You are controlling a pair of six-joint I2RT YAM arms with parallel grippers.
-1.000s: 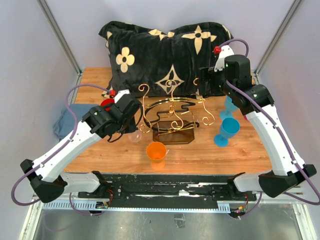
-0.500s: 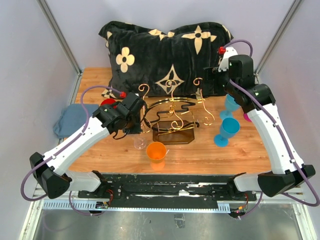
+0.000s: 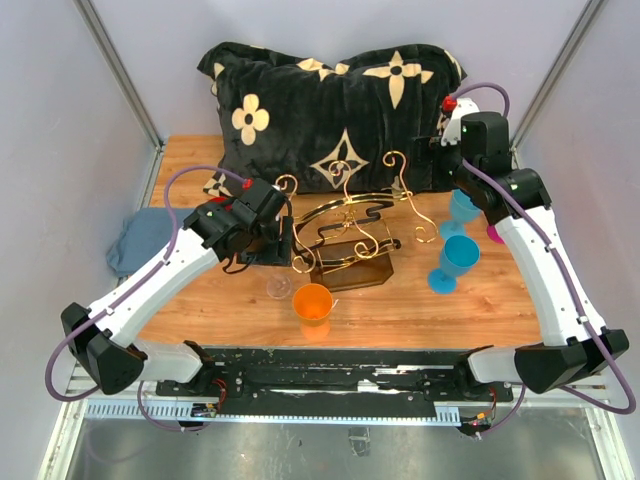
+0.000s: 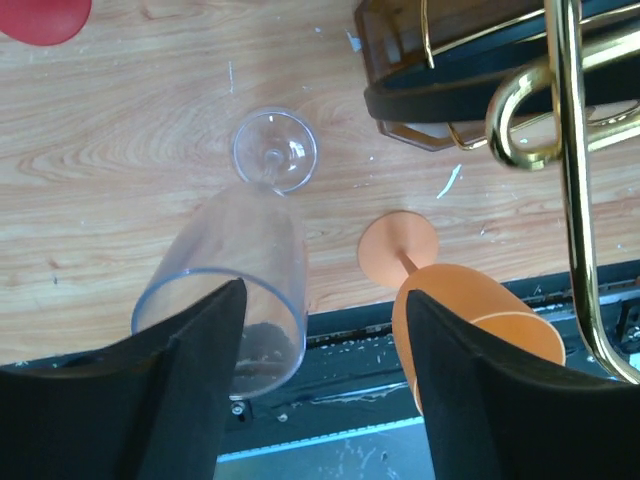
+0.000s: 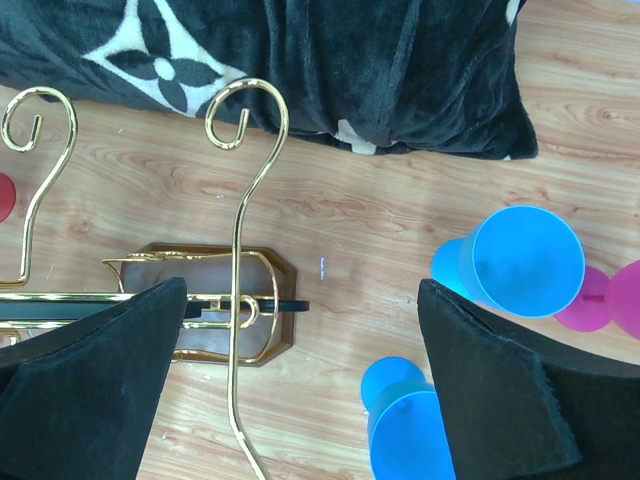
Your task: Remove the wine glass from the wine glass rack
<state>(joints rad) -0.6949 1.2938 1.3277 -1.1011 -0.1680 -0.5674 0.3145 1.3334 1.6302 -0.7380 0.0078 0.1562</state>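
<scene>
The clear wine glass (image 3: 278, 288) stands upright on the table in front of the gold wire wine glass rack (image 3: 345, 232), off its rails. From the left wrist I look down on its bowl (image 4: 235, 280), beside my left finger. My left gripper (image 3: 278, 240) (image 4: 322, 300) is open above it and holds nothing. My right gripper (image 3: 428, 168) (image 5: 302, 290) hovers open behind the rack's right side, over a gold hook (image 5: 245, 200) and the dark brown base (image 5: 275, 300). No glass shows on the rack.
An orange glass (image 3: 313, 303) (image 4: 470, 320) stands right of the clear one. Two blue glasses (image 3: 455, 262) (image 5: 525, 260) and a pink one (image 3: 493, 235) stand at the right. A black patterned pillow (image 3: 330, 110) lies at the back, a blue cloth (image 3: 140, 240) at the left.
My left gripper has opened and let go of the clear glass, which now stands alone on the table. The left arm moved down slightly. The right gripper drew back slightly.
</scene>
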